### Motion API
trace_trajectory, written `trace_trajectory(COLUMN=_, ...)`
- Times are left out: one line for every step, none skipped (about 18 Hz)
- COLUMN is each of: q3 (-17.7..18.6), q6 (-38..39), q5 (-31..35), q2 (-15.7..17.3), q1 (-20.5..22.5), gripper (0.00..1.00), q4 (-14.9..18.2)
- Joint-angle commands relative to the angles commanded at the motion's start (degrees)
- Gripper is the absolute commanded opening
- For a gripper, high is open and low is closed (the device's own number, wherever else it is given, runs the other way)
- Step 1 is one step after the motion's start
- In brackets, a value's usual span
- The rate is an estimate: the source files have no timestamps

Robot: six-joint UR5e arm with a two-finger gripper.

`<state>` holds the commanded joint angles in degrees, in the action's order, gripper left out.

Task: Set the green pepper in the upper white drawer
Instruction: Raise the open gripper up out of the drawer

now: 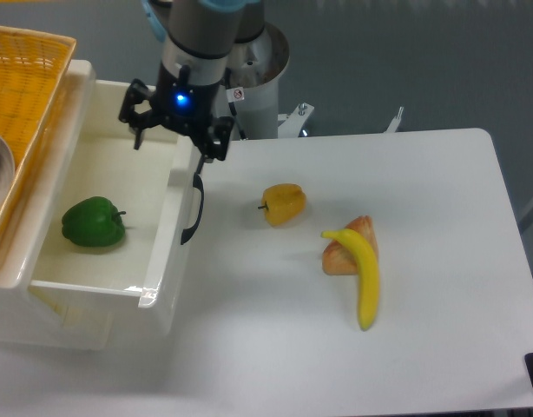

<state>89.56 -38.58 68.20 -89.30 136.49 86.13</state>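
The green pepper (93,223) lies on the floor of the upper white drawer (84,280), near its left side. The drawer is pulled open, and its black curved handle (193,213) is on the front panel facing right. My gripper (169,149) hangs over the drawer's back right part, above and to the right of the pepper and apart from it. Its fingers are spread and hold nothing.
A woven orange-yellow basket (23,78) sits on top at the far left, overlapping the drawer's left rim. On the white table (440,174) lie a yellow-orange pepper (284,203), a banana (364,271) and a pinkish fruit piece (340,254) under it.
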Motion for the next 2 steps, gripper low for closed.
trace_trajectory(q3=0.0, q6=-0.1, q5=0.3, q2=0.0, q1=0.4, gripper=1.0, q4=0.1)
trace_trajectory(q3=0.0, q6=-0.2, q5=1.4, q2=0.0, q1=0.6, gripper=1.0, q4=0.1)
